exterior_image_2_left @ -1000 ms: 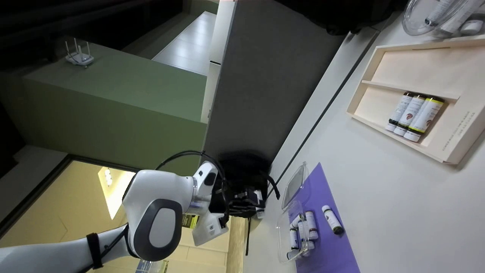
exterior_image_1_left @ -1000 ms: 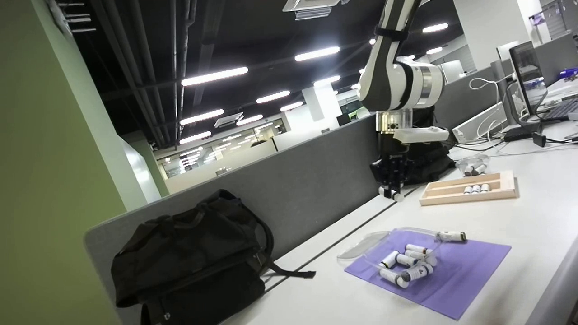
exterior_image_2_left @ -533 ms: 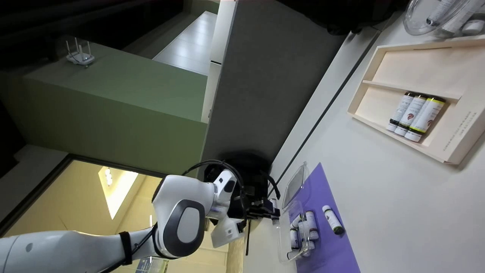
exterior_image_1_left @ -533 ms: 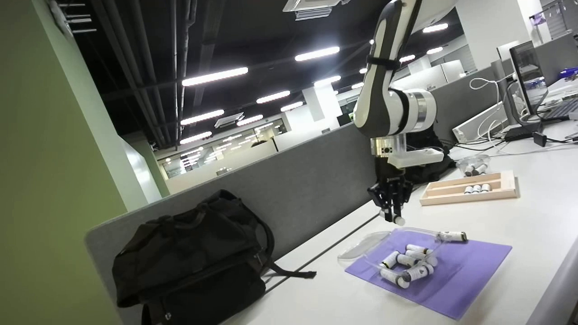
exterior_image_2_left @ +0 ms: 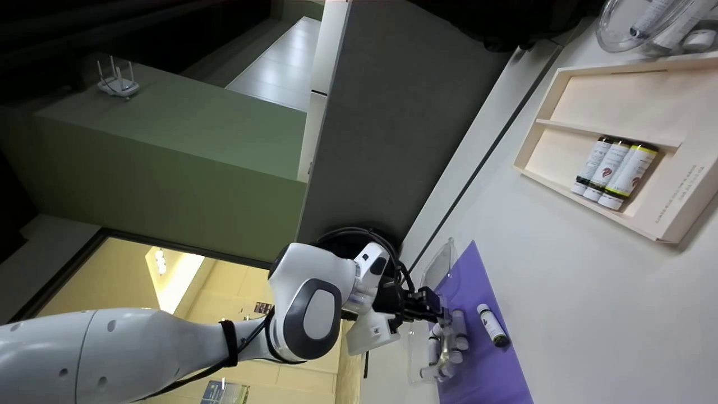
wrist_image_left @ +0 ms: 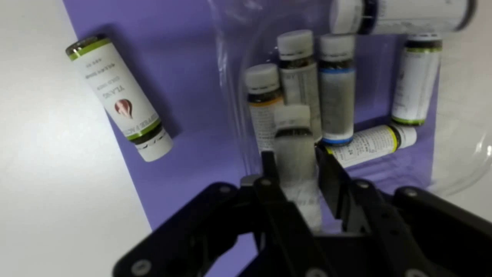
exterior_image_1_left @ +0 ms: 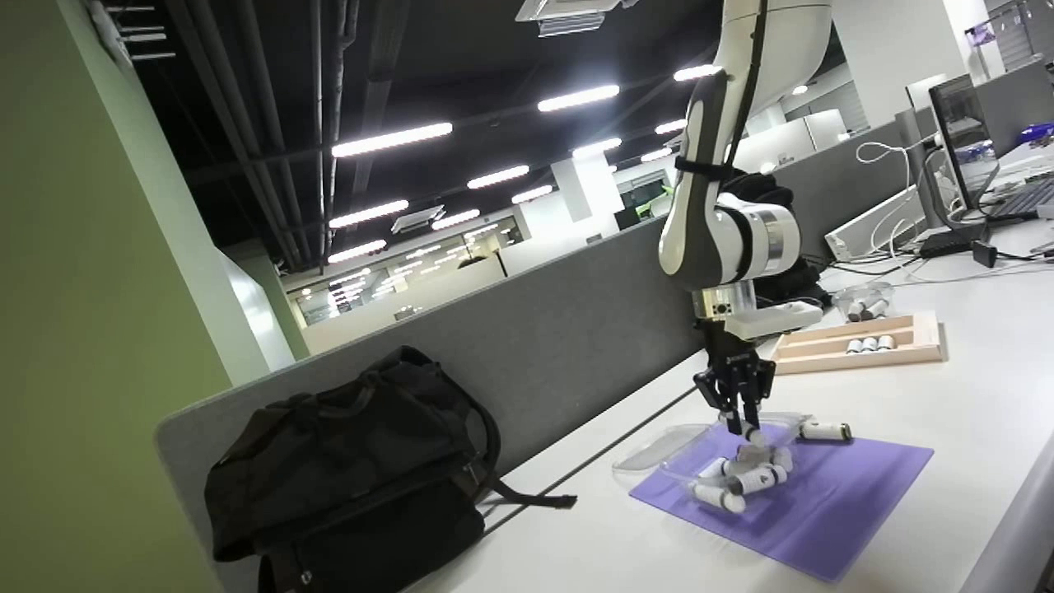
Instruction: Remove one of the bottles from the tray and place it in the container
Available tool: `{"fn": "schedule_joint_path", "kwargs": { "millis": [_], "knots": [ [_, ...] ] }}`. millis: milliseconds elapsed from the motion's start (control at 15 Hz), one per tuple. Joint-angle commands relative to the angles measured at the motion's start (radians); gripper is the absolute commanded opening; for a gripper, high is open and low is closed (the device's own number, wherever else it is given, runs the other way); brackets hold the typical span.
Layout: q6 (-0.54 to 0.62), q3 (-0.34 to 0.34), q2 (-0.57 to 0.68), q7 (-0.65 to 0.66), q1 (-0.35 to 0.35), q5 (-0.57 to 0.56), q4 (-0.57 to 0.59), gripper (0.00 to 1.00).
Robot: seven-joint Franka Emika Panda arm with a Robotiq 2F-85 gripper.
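Observation:
My gripper (wrist_image_left: 295, 156) is shut on a whitish bottle (wrist_image_left: 294, 144) with a white cap. In an exterior view the gripper (exterior_image_1_left: 748, 422) points down, with the bottle's end (exterior_image_1_left: 756, 437) showing at its fingertips. It is low over the clear plastic container (wrist_image_left: 226, 82), near one side wall. Several bottles (wrist_image_left: 336, 104) lie in that container, below and beside the held one. The light-wood tray (exterior_image_2_left: 606, 101) stands farther along the table, with three bottles (exterior_image_2_left: 611, 168) side by side in one compartment. The tray also shows in an exterior view (exterior_image_1_left: 811, 364).
The container stands on a purple sheet (exterior_image_1_left: 856, 494). One loose bottle (wrist_image_left: 119, 98) lies on the sheet outside the container. A clear lid (exterior_image_1_left: 659, 449) lies open beside it. Another clear container (exterior_image_1_left: 863, 302) with bottles is behind the tray. A black backpack (exterior_image_1_left: 354, 469) and a grey partition (exterior_image_1_left: 593, 313) border the table.
My gripper has moved down, from above the bare table to low over the clear container. The tray and its bottles have not moved.

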Motion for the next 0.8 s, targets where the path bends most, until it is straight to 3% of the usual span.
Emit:
{"fn": "schedule_joint_path", "kwargs": {
  "millis": [0, 333, 533, 600, 733],
  "knots": [
    [-0.065, 0.025, -0.013, 0.035, -0.027, -0.013, 0.027, 0.65],
    [-0.185, 0.057, -0.121, 0.008, -0.062, 0.036, 0.020, 0.98],
    [-0.190, 0.026, -0.227, 0.016, -0.059, 0.060, -0.006, 1.00],
    [-0.174, 0.029, -0.145, -0.006, -0.041, 0.051, 0.027, 1.00],
    [-0.181, 0.013, -0.198, -0.007, -0.041, 0.059, 0.018, 1.00]
  ]
}}
